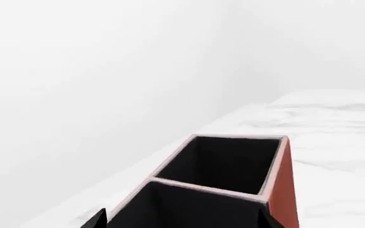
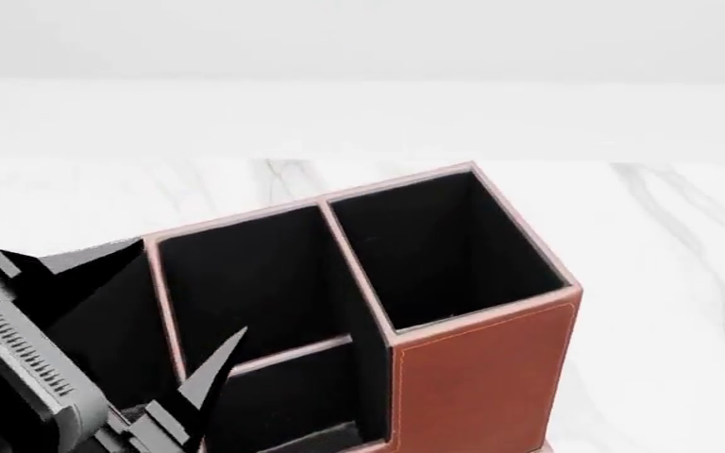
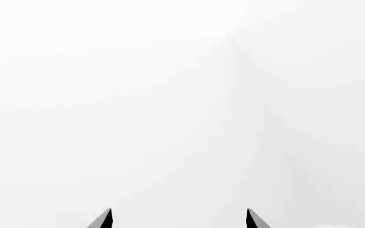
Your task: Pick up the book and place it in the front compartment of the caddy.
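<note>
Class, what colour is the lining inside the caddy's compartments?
Black, against the reddish-brown outside of the caddy. It shows best in the head view.

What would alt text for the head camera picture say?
A boxy reddish-brown leather caddy with black-lined compartments sits on a white marbled table. The robot's black left gripper, fingers spread, hangs at its near left side.

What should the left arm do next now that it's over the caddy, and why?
Probably raise the left gripper straight up, clear of the caddy. Its fingers stand open over it with nothing visible between them, and the book shows in no view, so lifting away would unblock the head camera's check.
</note>
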